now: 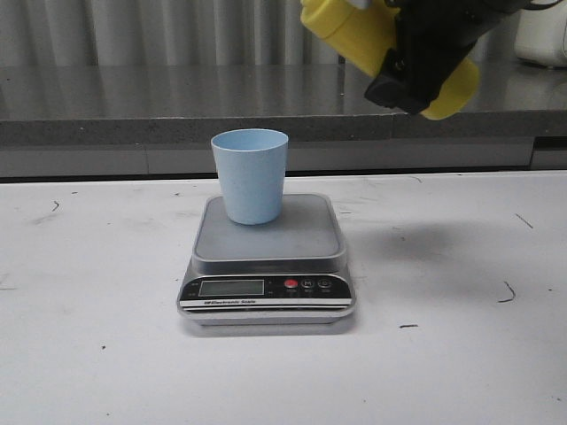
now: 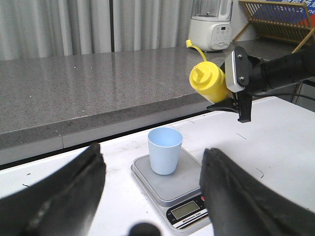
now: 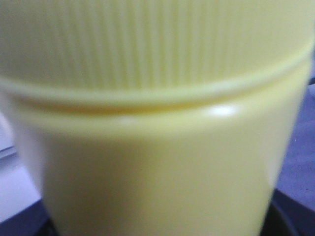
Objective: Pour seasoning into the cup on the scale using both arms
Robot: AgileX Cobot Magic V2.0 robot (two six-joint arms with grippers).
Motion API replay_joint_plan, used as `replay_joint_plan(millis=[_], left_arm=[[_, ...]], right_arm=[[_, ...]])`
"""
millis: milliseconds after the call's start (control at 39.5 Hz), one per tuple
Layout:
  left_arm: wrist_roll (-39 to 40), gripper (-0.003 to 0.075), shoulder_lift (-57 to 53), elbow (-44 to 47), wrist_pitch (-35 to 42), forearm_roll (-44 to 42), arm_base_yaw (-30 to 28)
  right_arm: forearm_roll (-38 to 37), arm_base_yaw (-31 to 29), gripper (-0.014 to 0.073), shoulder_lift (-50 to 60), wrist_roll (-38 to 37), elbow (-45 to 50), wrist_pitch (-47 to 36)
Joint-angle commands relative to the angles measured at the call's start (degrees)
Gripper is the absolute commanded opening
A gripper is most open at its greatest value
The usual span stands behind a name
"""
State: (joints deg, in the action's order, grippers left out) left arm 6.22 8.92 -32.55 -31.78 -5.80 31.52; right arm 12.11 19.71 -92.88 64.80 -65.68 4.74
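Currently the yellow bottle (image 1: 359, 35) is held in the air by the right gripper (image 1: 416, 62), above and to the right of the cup (image 1: 251, 175), well clear of it. The front view cuts off the bottle's cap end at the top edge of the picture, and the gripper body covers its middle; the rounded base shows at lower right and part of the upper body at upper left. The left wrist view gives the fuller picture: the bottle (image 2: 209, 81) lies tilted, its ribbed cap and nozzle toward the cup's side, with the right gripper (image 2: 236, 88) clamped around its body. From the right wrist the bottle (image 3: 157, 147) fills almost the whole view, blurred, with the cap ribs above a ridge; the fingers themselves are barely visible there.

The pale blue cup (image 2: 165, 150) stands upright on the steel platform of the scale (image 1: 266, 252), toward the rear of the platform. The scale's display cannot be read; a red button and two dark ones sit beside it.

The left gripper (image 2: 147, 196) appears only in its own wrist view, as two dark, blurred fingers (image 2: 64, 196) spread wide apart with nothing between them, high above the table. It is out of sight from the front.

A white appliance (image 2: 210, 24) and a wooden rack (image 2: 275, 19) stand on the grey counter (image 2: 74, 88) behind, both partly cut off.
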Motion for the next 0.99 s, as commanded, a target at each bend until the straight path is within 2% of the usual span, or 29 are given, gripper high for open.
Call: replay_joint_plan(millis=[0, 253, 886, 962], left_arm=[[0.54, 0.0421, 1.19, -1.51, 4.70, 0.29, 0.43], [0.54, 0.0421, 1.19, -1.51, 4.70, 0.29, 0.43], [0.54, 0.0421, 1.19, -1.51, 4.70, 0.29, 0.43], [0.54, 0.0421, 1.19, -1.51, 4.70, 0.29, 0.43]], right_arm=[[-0.08, 0.01, 0.0349, 2.10, 0.87, -4.85, -1.86], [-2.51, 0.01, 0.0349, -0.87, -0.20, -11.17, 7.54], [-3.81, 0.01, 0.0349, -1.74, -1.08, -11.30, 7.51], [-6.82, -0.10, 0.0349, -1.86, -1.38, -11.30, 7.07]])
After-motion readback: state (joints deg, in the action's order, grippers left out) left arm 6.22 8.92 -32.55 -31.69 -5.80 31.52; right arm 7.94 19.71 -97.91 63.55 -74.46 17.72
